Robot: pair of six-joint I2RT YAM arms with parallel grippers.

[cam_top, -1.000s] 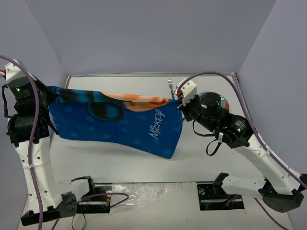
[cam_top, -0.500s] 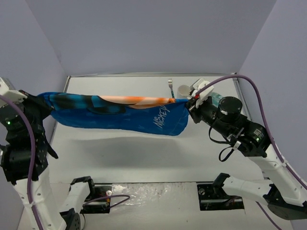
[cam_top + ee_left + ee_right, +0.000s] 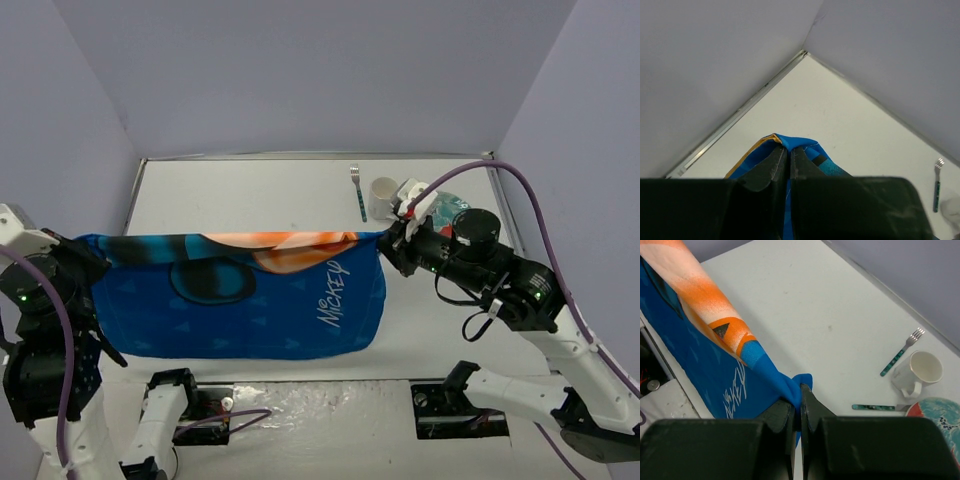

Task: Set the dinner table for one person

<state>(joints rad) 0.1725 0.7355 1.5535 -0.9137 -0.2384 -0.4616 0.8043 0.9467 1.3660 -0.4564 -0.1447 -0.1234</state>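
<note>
Little of the setting looked done. The blue Mickey placemat [image 3: 240, 300] was not yet lying flat: it hung as a taut sheet between the 2 arms, its top edge level and its lower hem dropping toward the near edge of the counter [image 3: 250, 190].

The left jaws were clenched on 1 upper corner, where blue cloth with an orange edge [image 3: 774, 144] showed pinched between them. The right jaws were clenched on the other upper corner, a blue fold [image 3: 796, 381] bunched at their tips.

The tableware waited unplaced in the far right part of the counter. A fork [image 3: 358, 192] lay beside a white mug [image 3: 383, 197]. The right wrist view also showed a teal patterned plate [image 3: 940, 415] with a red rim and a second teal-handled utensil [image 3: 875, 407], whose type I could not tell. By my reading, what remained was spreading the mat and then moving all 4 pieces onto or around it.

Room was good in the middle and far left, where the white surface lay bare. It was tight elsewhere:

- Walls closed the counter on 3 sides.
- The left arm [image 3: 45, 320] stood near the left wall.
- The right arm [image 3: 470, 255] reached in just short of the mug.

A swing farther back and much lower on the right side would probably risk clipping the cup or plate.
</note>
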